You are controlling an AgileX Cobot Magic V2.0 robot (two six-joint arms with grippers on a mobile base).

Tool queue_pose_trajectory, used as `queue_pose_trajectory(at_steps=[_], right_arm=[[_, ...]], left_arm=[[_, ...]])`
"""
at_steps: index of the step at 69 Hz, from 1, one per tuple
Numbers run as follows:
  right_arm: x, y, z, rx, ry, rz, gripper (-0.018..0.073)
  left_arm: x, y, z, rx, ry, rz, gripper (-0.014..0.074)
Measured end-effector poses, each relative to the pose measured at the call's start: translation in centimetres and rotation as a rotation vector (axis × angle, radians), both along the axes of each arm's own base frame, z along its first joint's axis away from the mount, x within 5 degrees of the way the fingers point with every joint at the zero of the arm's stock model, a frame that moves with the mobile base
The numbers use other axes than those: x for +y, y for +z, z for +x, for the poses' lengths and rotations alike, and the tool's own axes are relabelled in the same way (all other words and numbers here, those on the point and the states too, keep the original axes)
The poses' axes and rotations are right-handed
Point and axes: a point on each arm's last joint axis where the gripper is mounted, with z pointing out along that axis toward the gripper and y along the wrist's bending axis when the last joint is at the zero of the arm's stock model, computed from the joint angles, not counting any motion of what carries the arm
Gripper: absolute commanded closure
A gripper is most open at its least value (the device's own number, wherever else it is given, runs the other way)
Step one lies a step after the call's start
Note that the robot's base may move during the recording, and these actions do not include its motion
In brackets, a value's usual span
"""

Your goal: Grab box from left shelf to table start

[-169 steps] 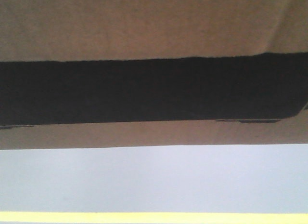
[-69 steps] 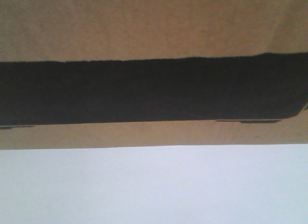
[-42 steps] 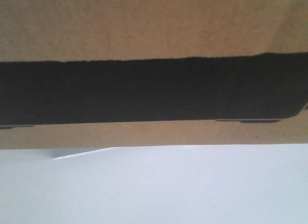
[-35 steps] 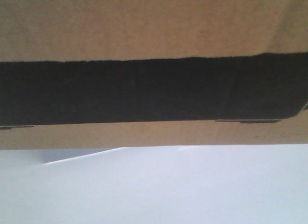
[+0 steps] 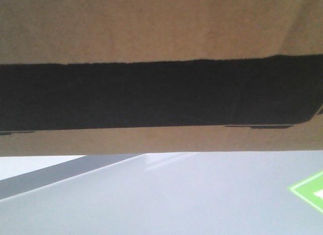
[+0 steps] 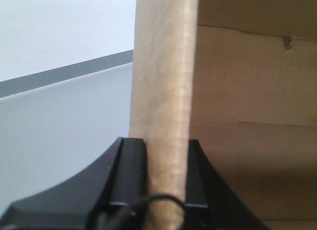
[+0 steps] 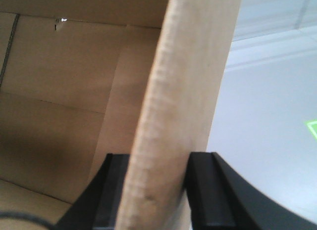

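Box (image 5: 151,22) walls pinched between jaws of left gripper (image 6: 165,158) and right gripper (image 7: 159,165), one wall each

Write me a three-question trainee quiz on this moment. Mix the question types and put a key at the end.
1. True or false: the left gripper is open and clear of the box.
2. What is the right gripper clamped on? A) a blue bin B) a cardboard wall of the box C) nothing
3. Fill in the blank: in the front view, a ____ marking shows on the pale surface at the lower right, below the box.

Key: 1 false, its fingers are shut on a wall of the box; 2 B; 3 green.
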Motion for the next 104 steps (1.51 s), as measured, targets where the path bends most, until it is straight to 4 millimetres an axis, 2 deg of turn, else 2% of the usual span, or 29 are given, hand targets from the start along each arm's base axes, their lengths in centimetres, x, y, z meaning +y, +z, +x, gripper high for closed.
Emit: queue_pose_trajectory(at_steps=[104], right_arm=[[0.00,-0.03,-0.01,0.003,0.000,-0.001,0.0491]], left_arm=[[-0.01,-0.02,0.01,0.001,-0.001,-0.001,0.0700]])
